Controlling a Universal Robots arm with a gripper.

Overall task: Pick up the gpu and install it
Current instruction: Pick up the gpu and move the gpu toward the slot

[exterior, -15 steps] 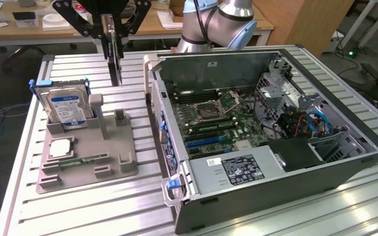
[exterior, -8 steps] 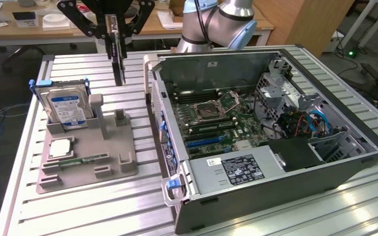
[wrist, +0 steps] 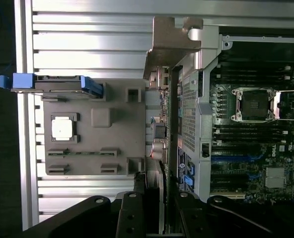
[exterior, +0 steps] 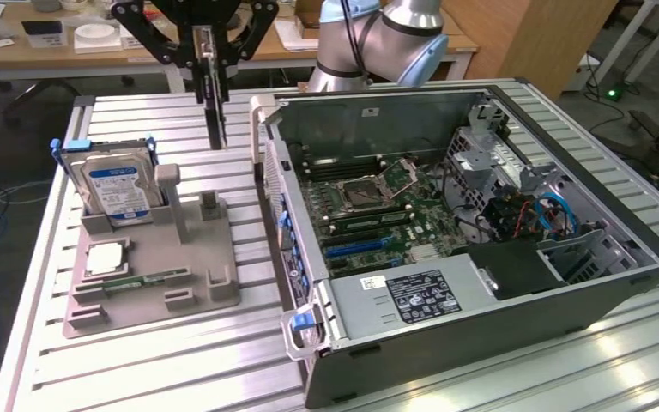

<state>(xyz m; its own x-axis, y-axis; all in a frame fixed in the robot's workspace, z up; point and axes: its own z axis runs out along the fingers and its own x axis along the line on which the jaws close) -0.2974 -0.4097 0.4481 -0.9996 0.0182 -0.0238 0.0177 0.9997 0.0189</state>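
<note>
Finding: the tool [exterior: 203,53] is closed narrow on the top edge of the gpu [exterior: 214,103]. The card hangs edge-down, upright, and clear of the counter [exterior: 169,360].

Position: in the exterior view the card sits at about ten o'clock from the open computer case [exterior: 604,283]. It is just outside the case's near wall and at one o'clock from the grey fixture tray [exterior: 147,305]. The wrist view shows the card edge-on, with its pale bracket [wrist: 174,42] near that same wall.

Surroundings: the hard drive [exterior: 117,190] stands in the tray at seven o'clock from the card, well apart. The blue expansion slots [exterior: 359,249] lie on the board inside the case, at about five o'clock from the card.

Assessment: the step in hand is carrying the card to its slot. The grip looks centred. In my judgement the card should be kept plumb, with its long edge parallel to the slot. The bracket end should be kept toward the case wall and lifted clear of the rim. Seating pressure should be straight and even, because a tilted card could jam or strain the slot.
</note>
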